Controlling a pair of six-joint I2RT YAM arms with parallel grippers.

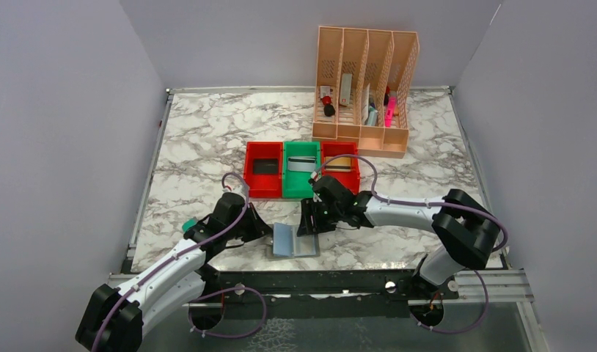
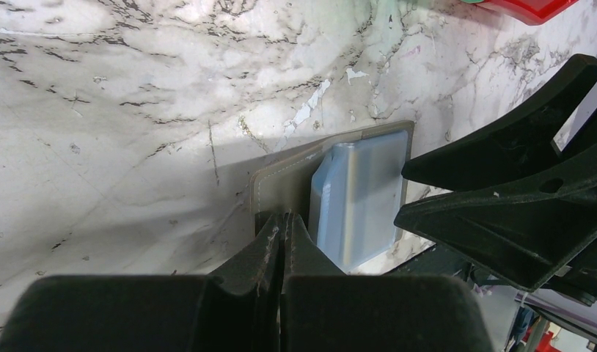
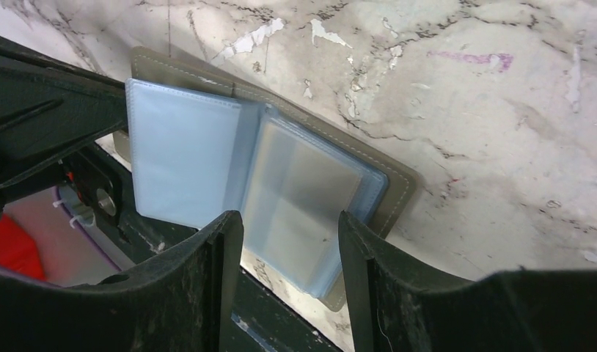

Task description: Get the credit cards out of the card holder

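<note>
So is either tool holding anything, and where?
Left tool shut at the card holder's grey cover edge; pinching or pressing, cannot tell. Right tool open, empty.

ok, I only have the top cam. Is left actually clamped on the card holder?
Observer: The left wrist view shows the left gripper shut, tips at the grey cover edge of the card holder. Pinching or pressing, cannot tell.
Operator: And right?
Observer: The right wrist view shows the right gripper open, its fingers framing the blue sleeves, nothing held.
Operator: Any cards in those sleeves?
Observer: The loose page looks empty. The stack beside it shows grey, and I cannot tell whether that is a card or the cover.
</note>
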